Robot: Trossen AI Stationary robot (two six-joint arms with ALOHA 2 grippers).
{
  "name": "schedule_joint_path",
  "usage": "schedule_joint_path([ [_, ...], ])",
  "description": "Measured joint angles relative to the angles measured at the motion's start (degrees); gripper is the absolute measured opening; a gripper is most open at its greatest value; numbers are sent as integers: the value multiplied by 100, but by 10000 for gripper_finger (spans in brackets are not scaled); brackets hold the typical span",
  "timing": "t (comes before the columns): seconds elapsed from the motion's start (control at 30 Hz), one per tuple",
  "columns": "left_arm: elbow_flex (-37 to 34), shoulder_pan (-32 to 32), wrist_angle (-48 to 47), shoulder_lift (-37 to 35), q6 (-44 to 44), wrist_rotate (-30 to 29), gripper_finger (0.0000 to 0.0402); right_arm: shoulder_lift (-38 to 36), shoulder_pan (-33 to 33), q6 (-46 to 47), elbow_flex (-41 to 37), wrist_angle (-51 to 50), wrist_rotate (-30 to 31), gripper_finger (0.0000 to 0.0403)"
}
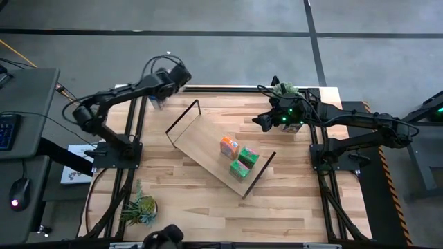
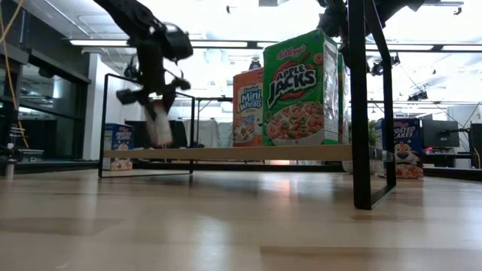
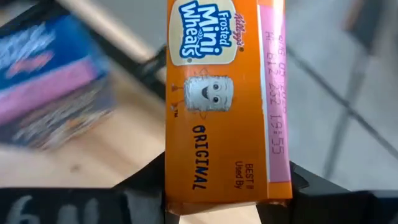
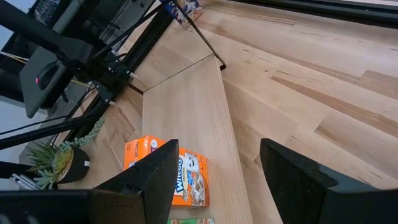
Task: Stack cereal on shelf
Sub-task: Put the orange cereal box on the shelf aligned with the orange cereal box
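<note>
While the shelf point(image 1: 208, 149) lay diagonally across the tabletop point(image 1: 291, 200) with three cereal boxes point(image 1: 239, 158) on it, your left fingers point(image 3: 146, 186) gripped an orange Frosted Mini-Wheats box point(image 3: 224, 99) beyond its far-left end; the right fingers point(image 4: 292, 174) hovered wide, empty.

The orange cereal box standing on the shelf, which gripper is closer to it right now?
Right. The right gripper hangs open just past the shelf's long edge, a short way from the orange box. The left gripper, gripping another orange box, sits beyond the shelf's far end.
</note>
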Motion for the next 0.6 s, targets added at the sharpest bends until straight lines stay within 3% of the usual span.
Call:
schedule_joint_path([
  [0.2,0,-286,1600,-807,2358,112,144,0,0,2,0,0,20,218],
  [0.33,34,-538,2722,-1255,3986,1020,144,0,0,92,0,0,22,218],
  [0.43,375,-773,2412,-1415,4715,1966,140,0,0,309,0,0,35,218],
  [0.6,1157,-1535,1106,-1428,5817,3116,139,0,0,496,0,2,263,218],
])
